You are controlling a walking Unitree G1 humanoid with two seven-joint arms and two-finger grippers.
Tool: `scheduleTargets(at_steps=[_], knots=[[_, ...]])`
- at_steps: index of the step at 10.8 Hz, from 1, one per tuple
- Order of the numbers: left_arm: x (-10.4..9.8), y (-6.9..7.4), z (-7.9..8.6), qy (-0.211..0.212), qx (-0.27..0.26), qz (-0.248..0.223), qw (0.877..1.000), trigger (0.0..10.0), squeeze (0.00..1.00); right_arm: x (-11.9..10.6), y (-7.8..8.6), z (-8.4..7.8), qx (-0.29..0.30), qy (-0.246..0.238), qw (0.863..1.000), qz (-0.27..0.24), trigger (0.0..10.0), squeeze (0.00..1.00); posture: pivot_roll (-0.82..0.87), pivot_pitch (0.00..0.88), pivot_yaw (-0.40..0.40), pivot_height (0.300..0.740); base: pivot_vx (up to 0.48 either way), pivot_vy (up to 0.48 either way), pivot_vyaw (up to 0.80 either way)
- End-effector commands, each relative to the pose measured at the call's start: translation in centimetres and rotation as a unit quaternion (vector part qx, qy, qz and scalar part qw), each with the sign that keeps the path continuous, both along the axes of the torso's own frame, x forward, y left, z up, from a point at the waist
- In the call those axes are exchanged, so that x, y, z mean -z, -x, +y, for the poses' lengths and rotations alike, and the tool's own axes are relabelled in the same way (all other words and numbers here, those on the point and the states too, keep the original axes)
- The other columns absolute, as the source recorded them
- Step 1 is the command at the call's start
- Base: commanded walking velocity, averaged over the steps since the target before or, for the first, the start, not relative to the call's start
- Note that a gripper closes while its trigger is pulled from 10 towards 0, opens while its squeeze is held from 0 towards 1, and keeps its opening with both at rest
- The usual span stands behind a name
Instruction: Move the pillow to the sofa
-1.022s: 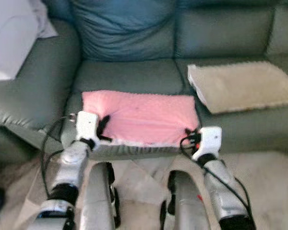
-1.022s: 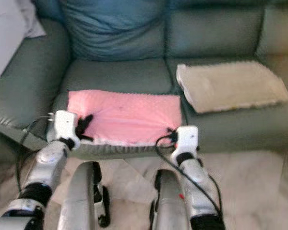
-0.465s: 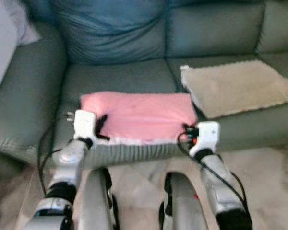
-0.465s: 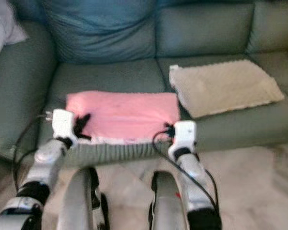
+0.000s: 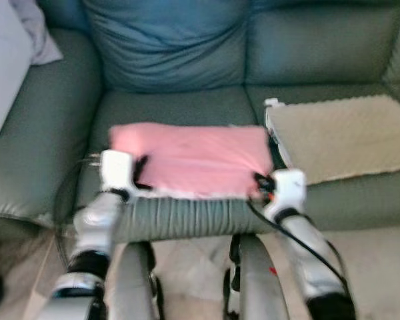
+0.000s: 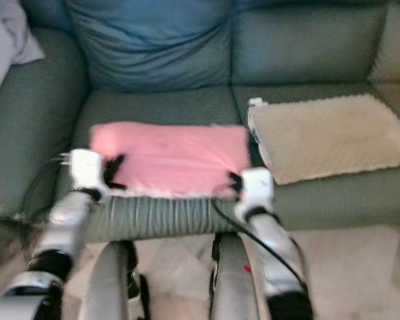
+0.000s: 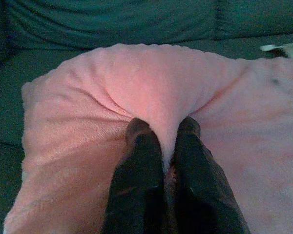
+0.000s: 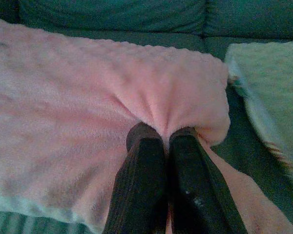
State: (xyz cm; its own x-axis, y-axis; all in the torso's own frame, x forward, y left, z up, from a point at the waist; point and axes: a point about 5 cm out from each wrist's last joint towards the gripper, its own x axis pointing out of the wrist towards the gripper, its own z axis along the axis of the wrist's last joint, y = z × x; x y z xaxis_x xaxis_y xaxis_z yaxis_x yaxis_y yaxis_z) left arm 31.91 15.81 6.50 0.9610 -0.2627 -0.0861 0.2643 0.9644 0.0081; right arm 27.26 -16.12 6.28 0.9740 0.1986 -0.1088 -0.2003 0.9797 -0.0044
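A pink pillow (image 5: pixel 195 160) is held up by both grippers above the seat of a dark green sofa (image 5: pixel 187 107), its near edge over the front of the seat cushion. The left gripper (image 7: pixel 162 132) has its two black fingers (image 7: pixel 139 141) pressed nearly together on a fold of the pillow's fuzzy fabric near the left front corner; the fabric bunches up into a ridge between the tips. The right gripper (image 8: pixel 162 134) does the same near the right front corner, fingers almost closed with a pinch of pink fabric drawn in between them, creases radiating from the grip. From the head cameras, both silver arms reach forward from below to the pillow's front edge, one at each end. Just beside the pillow on the right, on the next seat, lies a beige pillow (image 5: pixel 343 137), close but with a narrow strip of sofa between. A blue cushion (image 5: pixel 167 40) leans against the backrest behind the pink one
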Motion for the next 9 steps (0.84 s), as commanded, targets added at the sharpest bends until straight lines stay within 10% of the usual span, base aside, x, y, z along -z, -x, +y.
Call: scheduleTargets(at_steps=[1,9], knots=[[0.3,0.2,1.3,-0.013,-0.025,0.001,1.0,10.0,0.0,-0.1,0.1,0.2,0.001,-0.008,1.0,-0.007,10.0,0.0,-0.09,0.187,-0.027,0.605,0.0,0.0,0.68],[-2.2,-3.2,2.1,-0.079,-0.095,-0.008,0.992,10.0,0.0,-3.1,-4.2,-5.0,0.019,0.034,0.999,-0.015,10.0,0.0,-0.1,0.347,-0.032,0.605,0.0,0.0,0.0]])
